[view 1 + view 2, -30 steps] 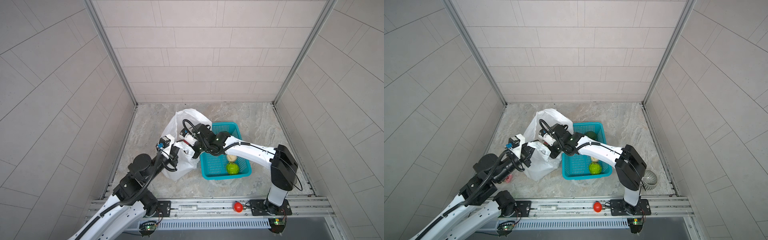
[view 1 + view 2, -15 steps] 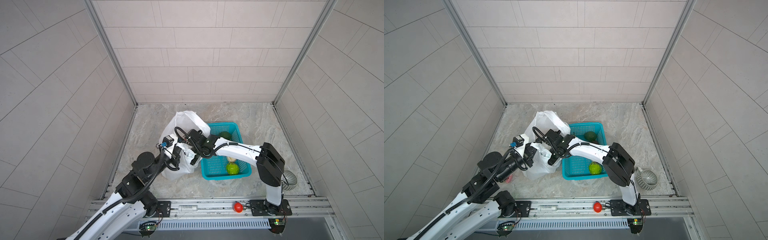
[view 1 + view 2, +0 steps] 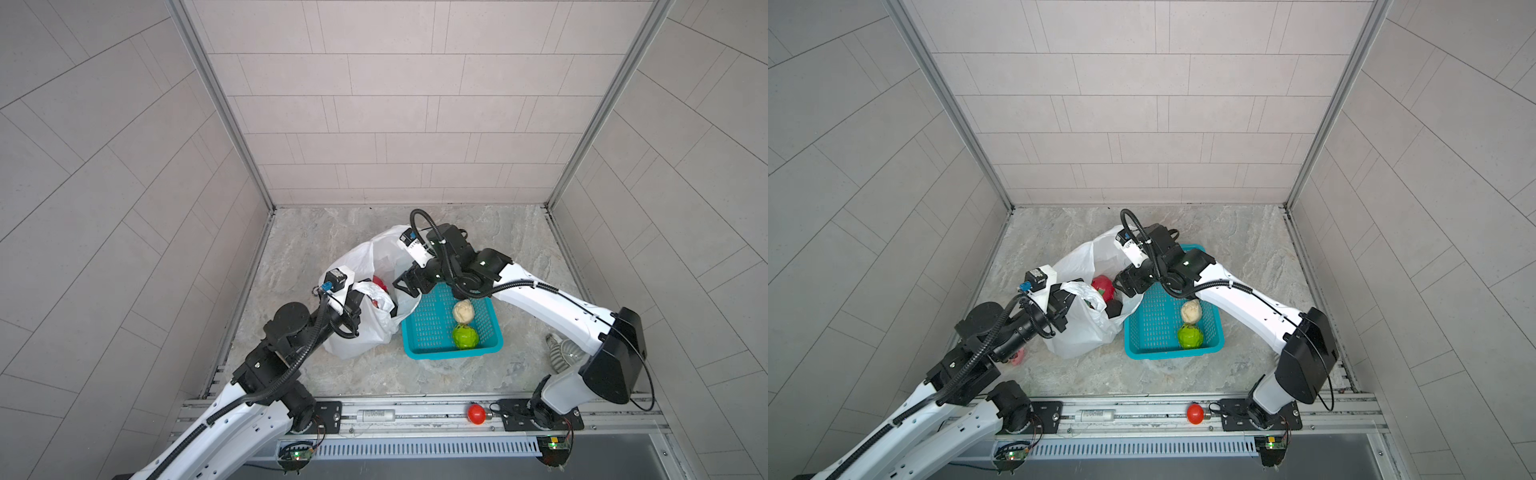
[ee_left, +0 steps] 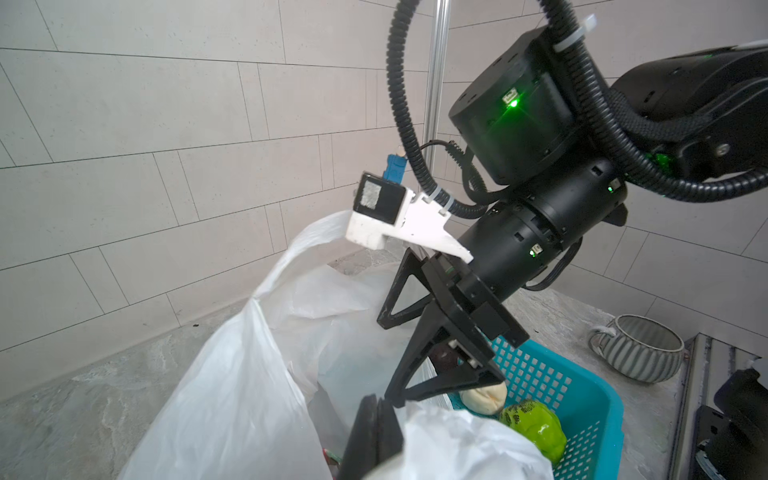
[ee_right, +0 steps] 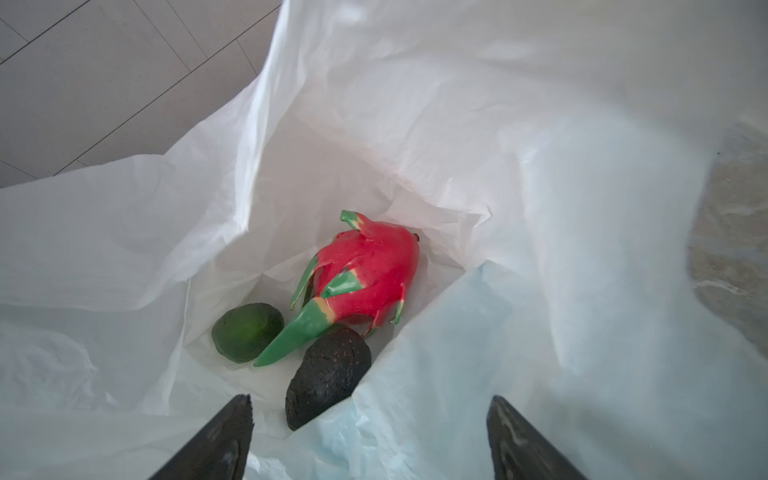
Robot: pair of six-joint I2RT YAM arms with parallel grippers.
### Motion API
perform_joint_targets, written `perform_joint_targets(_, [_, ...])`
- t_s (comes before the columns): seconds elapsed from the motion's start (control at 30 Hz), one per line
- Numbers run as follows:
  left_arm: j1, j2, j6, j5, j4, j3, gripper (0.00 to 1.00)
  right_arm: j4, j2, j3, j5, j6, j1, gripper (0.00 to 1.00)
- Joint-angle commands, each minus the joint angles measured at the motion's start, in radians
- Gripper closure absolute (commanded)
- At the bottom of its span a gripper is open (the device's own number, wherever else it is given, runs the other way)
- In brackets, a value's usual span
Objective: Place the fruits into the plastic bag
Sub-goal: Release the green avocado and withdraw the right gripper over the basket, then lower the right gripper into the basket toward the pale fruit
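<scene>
Right gripper [image 5: 372,400] hangs just above the mouth of the large crinkly white plastic bag [image 3: 361,330], jaws spread wide, nothing between them. Directly below, on the bag's bottom: pink-red dragon fruit with green scales [image 5: 368,272], dark green avocado [image 5: 247,330] touching its green tip, black oval fruit [image 5: 328,374] nearest the jaws, partly under a bag fold.

Left gripper [image 4: 376,419] has its fingers pressed together, pinching the bag's rim on the side facing the worktop's near-left corner.

The bag sits left of centre on the marble-patterned worktop [image 3: 519,232], touching the teal perforated plastic basket [image 3: 430,332]. In the basket, among other fruits: cream knobbly ball [image 3: 463,311] and bright green bumpy ball [image 3: 465,336], side by side, touching. Both are well clear of the right gripper.

Versus a second ago: right jaws are wider apart and the gripper sits nearer the basket's edge. Left grip is unchanged, and the basket's cream and bright green balls are in the same places.
</scene>
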Motion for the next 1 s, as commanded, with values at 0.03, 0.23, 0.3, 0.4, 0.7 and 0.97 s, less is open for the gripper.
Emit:
perform_joint_targets(0.03, [0.0,0.012,-0.015,-0.015,0.076,-0.021,1.0,-0.001,-0.125,-0.074,-0.058,-0.024,-0.02,0.15])
perform_joint_targets(0.23, [0.0,0.051,-0.018,-0.015,0.101,-0.027,1.0,0.0,-0.234,-0.185,-0.154,-0.007,-0.032,0.16])
perform_joint_targets(0.3, [0.0,0.06,-0.018,-0.015,0.107,-0.027,1.0,-0.01,-0.251,-0.209,-0.18,-0.002,-0.033,0.17])
perform_joint_targets(0.4, [0.0,0.065,-0.018,-0.02,0.113,-0.027,1.0,-0.018,-0.288,-0.244,-0.193,0.012,-0.035,0.17])
perform_joint_targets(0.7, [0.001,0.062,-0.016,-0.022,0.114,-0.032,1.0,0.053,-0.492,-0.434,0.203,0.155,-0.08,0.16])
perform_joint_targets(0.97, [0.0,0.065,-0.007,-0.014,0.114,-0.03,1.0,-0.048,-0.384,-0.475,0.303,0.195,-0.116,0.18])
